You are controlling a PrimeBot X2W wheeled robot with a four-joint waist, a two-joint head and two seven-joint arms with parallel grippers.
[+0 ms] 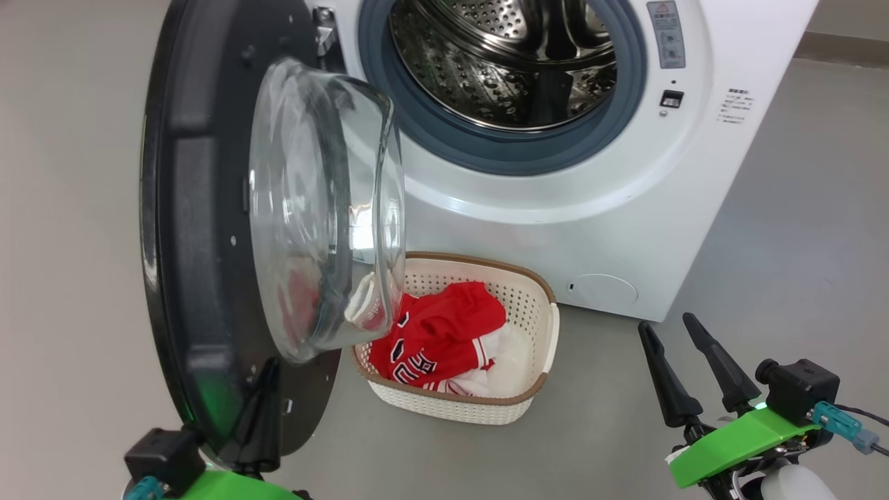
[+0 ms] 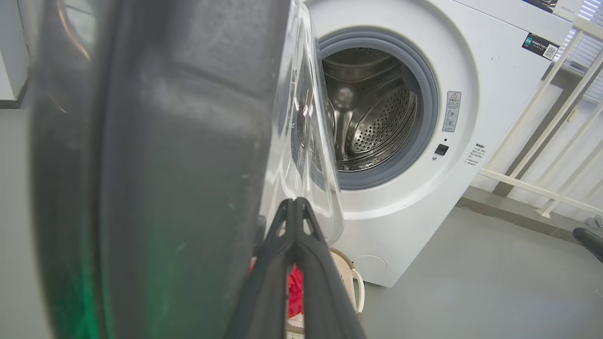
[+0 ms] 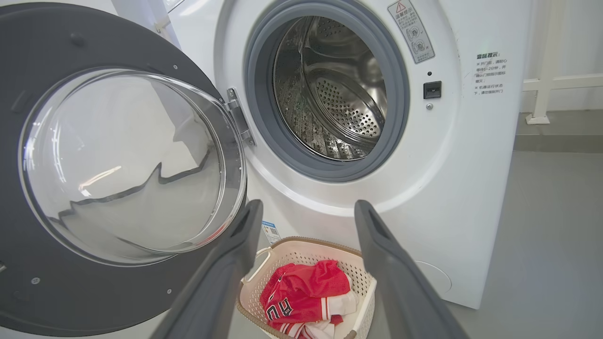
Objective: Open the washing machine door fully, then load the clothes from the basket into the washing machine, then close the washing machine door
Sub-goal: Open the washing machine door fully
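The washing machine [image 1: 625, 229] stands with its steel drum [image 1: 507, 62] exposed. Its round black door [image 1: 201, 229] hangs open to the left, the clear glass bowl [image 1: 326, 208] bulging over the basket. My left gripper [image 1: 267, 371] is shut, its fingers [image 2: 297, 221] pressed together against the inner face of the door near its lower edge. The cream basket [image 1: 538, 305] sits on the floor before the machine and holds the red and white clothes [image 1: 437, 333]. My right gripper [image 1: 670, 330] is open at the lower right, apart from everything; in its wrist view the basket [image 3: 306, 249] lies between the fingers.
Grey floor [image 1: 799, 243] spreads to the right of the machine. A white railing [image 2: 541, 141] stands beside the machine's right side. The door's hinge [image 3: 238, 117] sits at the left of the grey seal [image 3: 400, 94].
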